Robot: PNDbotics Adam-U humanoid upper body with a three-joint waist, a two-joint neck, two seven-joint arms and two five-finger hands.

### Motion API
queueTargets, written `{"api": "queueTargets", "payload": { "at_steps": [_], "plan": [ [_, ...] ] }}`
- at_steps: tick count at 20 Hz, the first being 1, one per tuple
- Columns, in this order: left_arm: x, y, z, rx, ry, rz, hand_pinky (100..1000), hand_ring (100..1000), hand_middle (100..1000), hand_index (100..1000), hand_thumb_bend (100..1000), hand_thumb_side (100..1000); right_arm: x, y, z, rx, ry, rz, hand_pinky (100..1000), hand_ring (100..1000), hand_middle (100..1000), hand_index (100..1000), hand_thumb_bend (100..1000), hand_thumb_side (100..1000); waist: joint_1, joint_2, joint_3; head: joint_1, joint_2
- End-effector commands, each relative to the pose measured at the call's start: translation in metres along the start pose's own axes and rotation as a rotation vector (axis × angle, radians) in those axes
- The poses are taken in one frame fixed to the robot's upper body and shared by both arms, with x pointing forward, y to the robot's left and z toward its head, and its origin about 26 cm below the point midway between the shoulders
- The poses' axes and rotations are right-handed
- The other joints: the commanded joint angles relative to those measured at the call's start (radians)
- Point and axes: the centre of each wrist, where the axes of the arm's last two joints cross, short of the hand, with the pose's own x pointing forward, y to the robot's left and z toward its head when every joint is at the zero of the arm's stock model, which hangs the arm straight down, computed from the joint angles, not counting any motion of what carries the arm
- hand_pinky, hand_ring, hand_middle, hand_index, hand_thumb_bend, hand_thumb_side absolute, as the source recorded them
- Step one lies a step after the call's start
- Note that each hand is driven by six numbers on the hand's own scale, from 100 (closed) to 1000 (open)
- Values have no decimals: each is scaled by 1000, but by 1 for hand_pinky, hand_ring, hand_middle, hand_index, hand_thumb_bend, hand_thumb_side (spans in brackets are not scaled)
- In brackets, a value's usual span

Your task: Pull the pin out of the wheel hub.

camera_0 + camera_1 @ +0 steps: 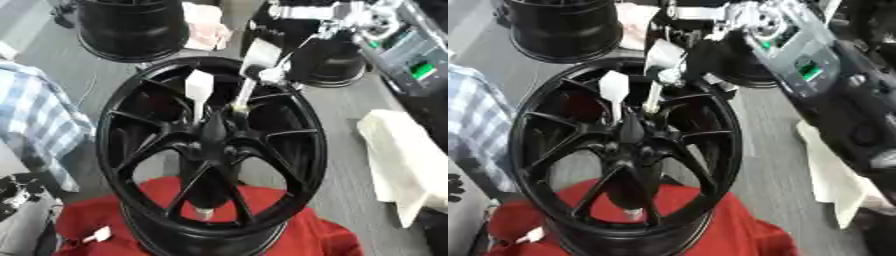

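Looking down at the black wheel (210, 150), lying flat on a red cloth (306, 240). My right arm (824, 85) comes in from the upper right, and my right hand (262, 62) is over the top of the wheel, fingers pointing left, nearly level. White pin heads sit just above the hub; a thin pale pin (241, 97) runs from the hand down toward the hub. Looks pinched between finger and thumb, but I can't tell for sure.

The right eye view shows much more of my forearm, with its grey panel and green screen (807, 67); the left eye view only catches that at the edge. The left eye view shows more of the white cloth (402, 160) on the floor to the right.

Count: one wheel in front, two more wheels behind: one (131, 25) upper left, one (337, 65) behind my hand. Three pins. One red cloth. A plaid sleeve (35, 115) at left.
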Motion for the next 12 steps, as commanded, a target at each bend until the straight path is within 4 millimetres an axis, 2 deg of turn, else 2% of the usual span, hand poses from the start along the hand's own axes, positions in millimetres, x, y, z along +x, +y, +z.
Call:
{"api": "queueTargets", "payload": {
  "at_steps": [1,5,7,10,11,12],
  "plan": [
    [10,15,2,30,-16,-31,678,682,631,739,475,519,-14,-31,43,-134,103,-5,468,418,398,619,100,200,9,-18,-14,16,5],
    [7,17,6,62,-14,-15,678,681,631,739,475,518,-54,-34,91,-250,344,-38,478,422,400,620,100,177,19,-9,-43,43,-6],
    [5,19,9,79,-15,-11,678,681,631,739,473,518,-78,-27,111,-302,475,-79,505,441,423,648,111,210,22,-2,-57,54,-14],
    [4,22,11,106,-19,-4,677,681,631,738,473,517,-116,-2,135,-369,668,-178,614,537,539,768,180,256,28,9,-77,70,-28],
    [4,23,11,113,-21,-1,677,681,631,738,473,517,-128,9,141,-386,726,-215,719,679,701,875,270,346,30,14,-82,75,-33],
    [4,24,12,119,-23,0,677,681,631,738,473,517,-140,23,147,-401,787,-257,751,717,740,897,295,368,31,17,-86,77,-37]
  ]
}}
